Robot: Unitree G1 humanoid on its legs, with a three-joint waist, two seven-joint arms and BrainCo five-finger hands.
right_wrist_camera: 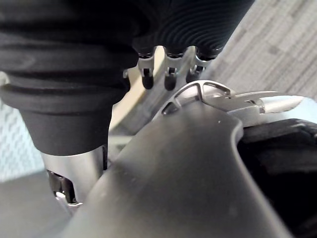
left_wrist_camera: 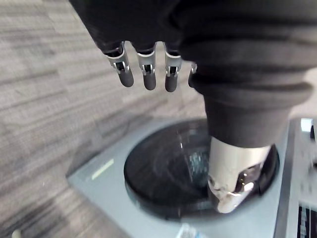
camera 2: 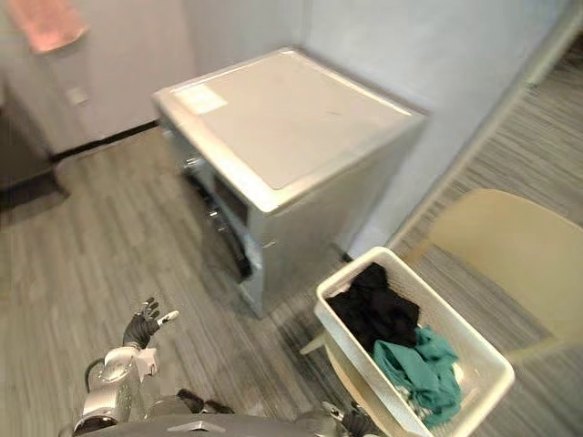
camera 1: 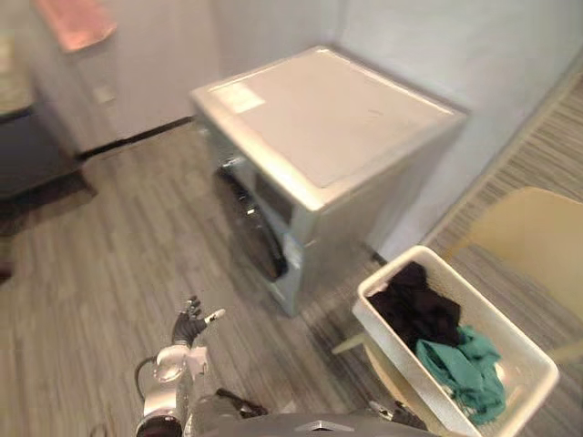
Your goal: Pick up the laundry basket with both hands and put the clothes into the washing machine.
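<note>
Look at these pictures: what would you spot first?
A big silver-grey washing machine stands in the middle against the pale wall, with its dark round door on the front. To the robot's right, a white laundry basket rests on a pale chair and holds black clothes and green clothes. The left hand hangs open over the grey floor.

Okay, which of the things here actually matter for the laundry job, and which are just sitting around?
For the job:
laundry basket
black clothes
green clothes
washing machine
left hand, open

Just lying about:
cream chair
pink item
dark furniture
</note>
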